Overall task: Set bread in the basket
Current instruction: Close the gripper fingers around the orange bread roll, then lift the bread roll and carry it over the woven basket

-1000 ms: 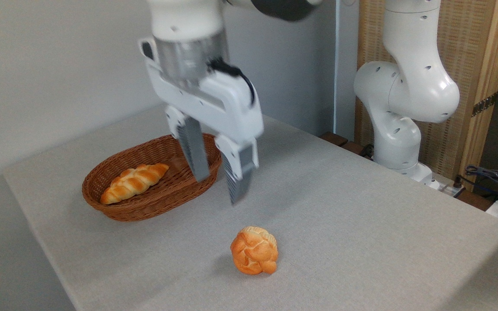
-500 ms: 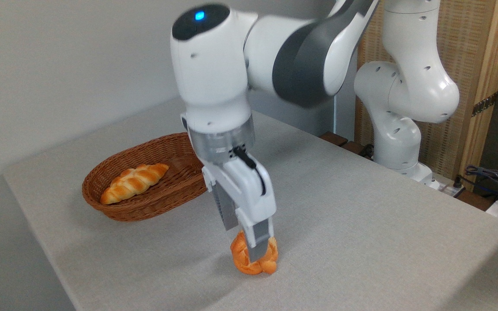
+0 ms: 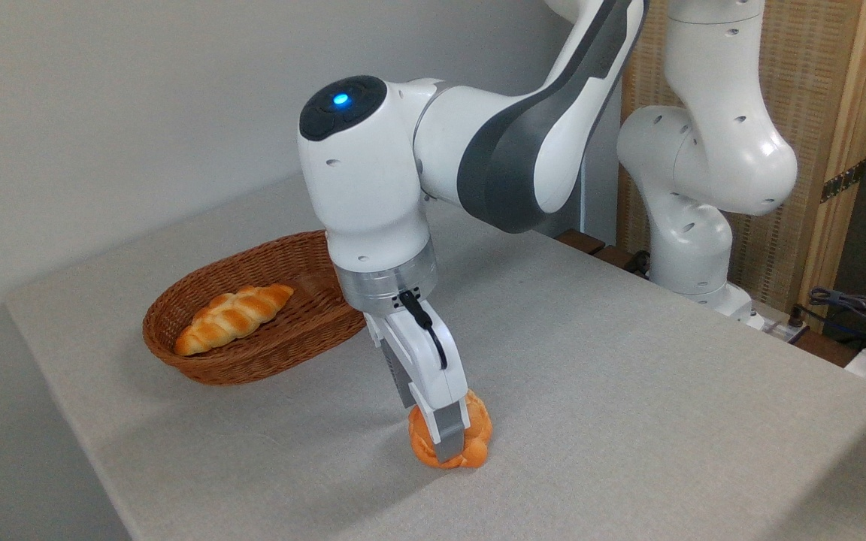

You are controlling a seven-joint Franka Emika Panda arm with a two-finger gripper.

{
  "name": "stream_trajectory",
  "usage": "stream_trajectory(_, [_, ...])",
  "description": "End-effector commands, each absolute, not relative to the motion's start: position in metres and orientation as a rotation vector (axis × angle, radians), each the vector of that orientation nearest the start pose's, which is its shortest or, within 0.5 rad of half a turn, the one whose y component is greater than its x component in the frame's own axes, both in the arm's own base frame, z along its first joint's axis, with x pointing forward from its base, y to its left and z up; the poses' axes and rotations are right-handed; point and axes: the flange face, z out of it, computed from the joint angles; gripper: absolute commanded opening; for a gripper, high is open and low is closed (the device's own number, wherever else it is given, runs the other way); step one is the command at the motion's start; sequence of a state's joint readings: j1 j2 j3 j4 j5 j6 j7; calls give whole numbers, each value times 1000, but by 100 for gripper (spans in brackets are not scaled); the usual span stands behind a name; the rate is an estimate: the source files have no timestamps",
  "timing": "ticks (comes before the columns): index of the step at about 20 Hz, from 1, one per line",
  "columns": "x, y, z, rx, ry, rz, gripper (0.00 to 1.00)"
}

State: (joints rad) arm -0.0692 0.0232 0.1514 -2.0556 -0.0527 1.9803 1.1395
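— Near the counter's [image 3: 628, 376] front edge, what's there?
— Bread [image 3: 478, 443], resting on it, with the claw [image 3: 444, 439] open around it.
— Farther left?
— Basket [image 3: 252, 361], holding a braided loaf [image 3: 231, 317].

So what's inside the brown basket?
Inside the basket lies one long braided loaf, toward its left end. The arm covers the basket's right end, so anything there can't be seen.

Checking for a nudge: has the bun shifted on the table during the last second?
Yes. The bun slid slightly right, away from the basket.
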Motion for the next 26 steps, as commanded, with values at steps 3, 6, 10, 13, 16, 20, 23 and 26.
stream_trajectory(3, [532, 42, 427, -2783, 1630, 76, 39])
stream_trajectory(6, [532, 42, 427, -2786, 1627, 81, 39])
stream_trajectory(10, [533, 38, 428, -2789, 1632, 69, 36])
stream_trajectory(13, [535, 30, 432, -2783, 1638, 58, 34])
stream_trajectory(16, [537, 29, 454, -2766, 1632, -1, 34])
stream_trajectory(20, [542, 12, 513, -2809, 1641, -52, 37])
stream_trajectory(23, [545, -17, 550, -2859, 1601, -84, 37])
stream_trajectory(26, [539, -77, 558, -2893, 1573, -70, 38])
